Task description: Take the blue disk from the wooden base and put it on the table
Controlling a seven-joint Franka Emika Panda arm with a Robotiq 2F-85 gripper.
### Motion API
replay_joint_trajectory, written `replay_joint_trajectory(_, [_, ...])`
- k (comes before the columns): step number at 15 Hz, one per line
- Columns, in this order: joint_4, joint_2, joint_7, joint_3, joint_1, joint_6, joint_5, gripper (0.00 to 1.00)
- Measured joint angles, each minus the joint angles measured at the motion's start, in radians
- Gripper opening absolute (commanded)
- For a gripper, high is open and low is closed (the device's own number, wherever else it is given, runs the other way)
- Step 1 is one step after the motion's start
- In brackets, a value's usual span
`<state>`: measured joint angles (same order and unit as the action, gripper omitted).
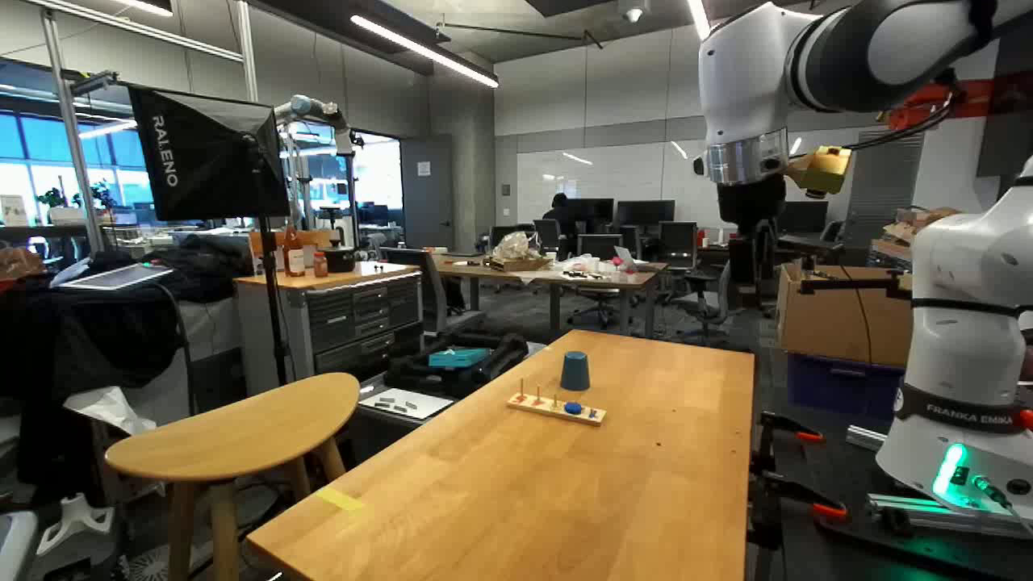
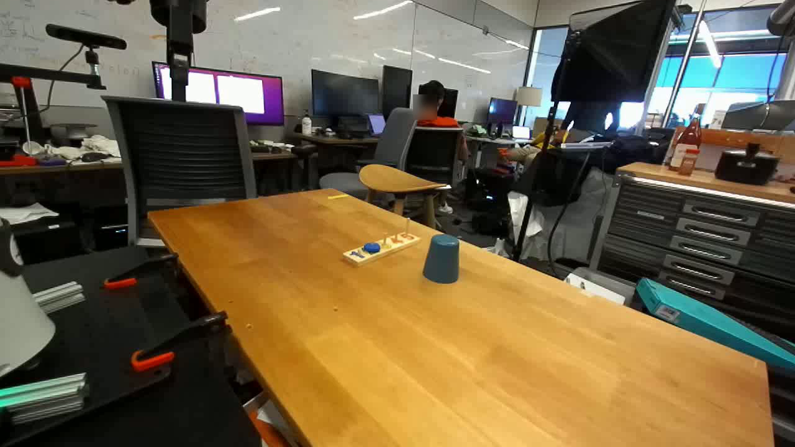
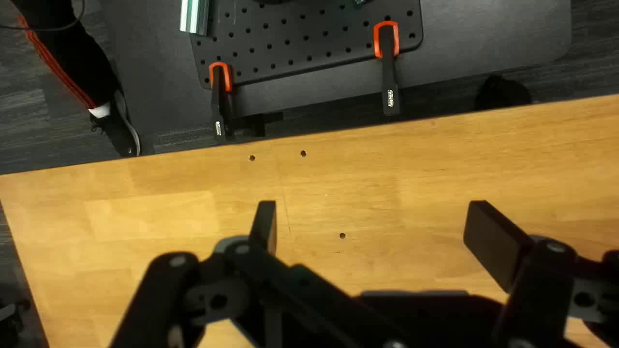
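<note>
The small dark blue disk (image 1: 573,408) sits on the wooden base (image 1: 542,407), toward one end. The disk (image 2: 371,248) and the base (image 2: 380,253) show in both exterior views. The base is a thin light plank with several thin pegs and coloured marks, lying on the honey-coloured table (image 1: 629,492). My gripper (image 3: 373,217) is open and empty in the wrist view, with bare table top (image 3: 362,188) below it. In an exterior view the gripper (image 1: 757,266) hangs high above the table, apart from the base. The disk and base are out of the wrist view.
An upside-down blue cup (image 1: 575,371) stands on the table close to the base; it also shows in an exterior view (image 2: 441,259). Black clamps with orange tips (image 3: 387,63) sit by the robot's mount. A rounded pale stool (image 1: 242,428) stands beside the table.
</note>
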<state>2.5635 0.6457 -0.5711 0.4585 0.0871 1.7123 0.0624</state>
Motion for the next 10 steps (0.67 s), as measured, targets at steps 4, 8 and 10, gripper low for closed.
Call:
replay_joint_trajectory(4, [-0.005,-0.013,0.001,-0.014,0.000,0.005,0.000,1.00])
replay_joint_trajectory(8, [-0.117,-0.142,0.008,-0.102,-0.022,0.031,0.000,1.00])
replay_joint_trajectory(10, [-0.215,-0.245,0.022,-0.158,-0.040,0.039,0.000,1.00])
